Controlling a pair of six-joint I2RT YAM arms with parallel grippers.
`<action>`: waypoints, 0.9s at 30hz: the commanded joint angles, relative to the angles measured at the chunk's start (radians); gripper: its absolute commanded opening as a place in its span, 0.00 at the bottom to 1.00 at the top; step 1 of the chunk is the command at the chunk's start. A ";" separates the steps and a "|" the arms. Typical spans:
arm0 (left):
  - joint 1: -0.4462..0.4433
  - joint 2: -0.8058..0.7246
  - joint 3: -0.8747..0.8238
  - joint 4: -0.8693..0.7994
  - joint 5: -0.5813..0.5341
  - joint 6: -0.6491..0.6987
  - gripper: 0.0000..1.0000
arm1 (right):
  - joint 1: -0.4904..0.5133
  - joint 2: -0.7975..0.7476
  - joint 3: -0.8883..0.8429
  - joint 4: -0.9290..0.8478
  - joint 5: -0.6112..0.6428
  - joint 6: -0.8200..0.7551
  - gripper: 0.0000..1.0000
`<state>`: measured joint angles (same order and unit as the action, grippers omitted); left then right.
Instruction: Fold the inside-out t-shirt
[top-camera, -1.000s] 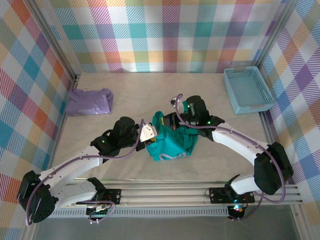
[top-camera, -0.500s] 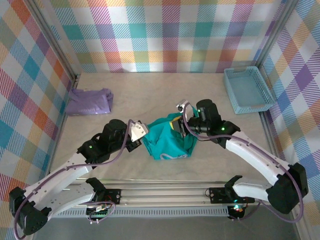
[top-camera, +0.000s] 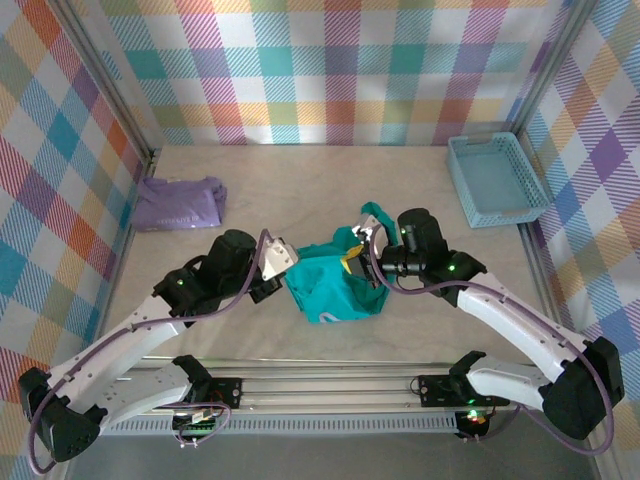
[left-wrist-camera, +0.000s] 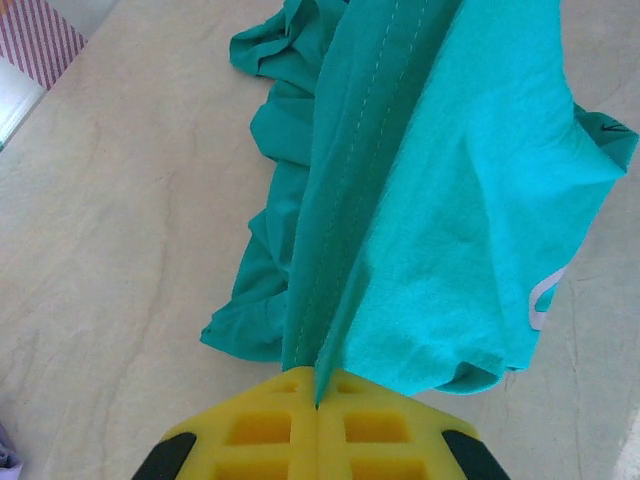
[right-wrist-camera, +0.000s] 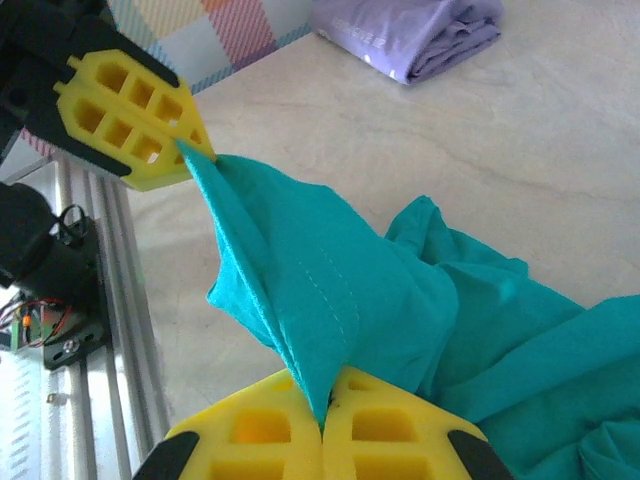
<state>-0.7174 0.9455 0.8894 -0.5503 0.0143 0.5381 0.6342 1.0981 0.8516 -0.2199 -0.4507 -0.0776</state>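
Centrally, the inside-out t-shirt (top-camera: 335, 290) lies bunched on the table (top-camera: 300, 180), with a seamed ridge of it stretched taut between the 2 grippers. The left gripper (top-camera: 288, 266) is clamped on the fabric at the shirt's 9 o'clock edge. The right gripper (top-camera: 354, 257) pinches it at 1 o'clock. A folded lavender garment (top-camera: 180, 203) sits well apart at 10 o'clock, and a blue basket (top-camera: 497, 180) at 2 o'clock.
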 joint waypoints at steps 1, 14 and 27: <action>0.016 -0.012 0.038 -0.105 0.027 -0.013 0.00 | -0.002 -0.006 0.008 0.005 -0.089 -0.037 0.11; 0.068 -0.028 0.148 -0.195 -0.267 0.069 0.00 | -0.108 0.256 0.150 -0.105 0.552 0.145 0.61; 0.089 -0.059 0.100 -0.129 -0.306 0.055 0.00 | -0.091 0.866 0.538 -0.194 0.352 0.061 0.59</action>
<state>-0.6430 0.8997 1.0042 -0.7040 -0.2745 0.5922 0.5327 1.9083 1.3357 -0.3649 -0.0200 -0.0116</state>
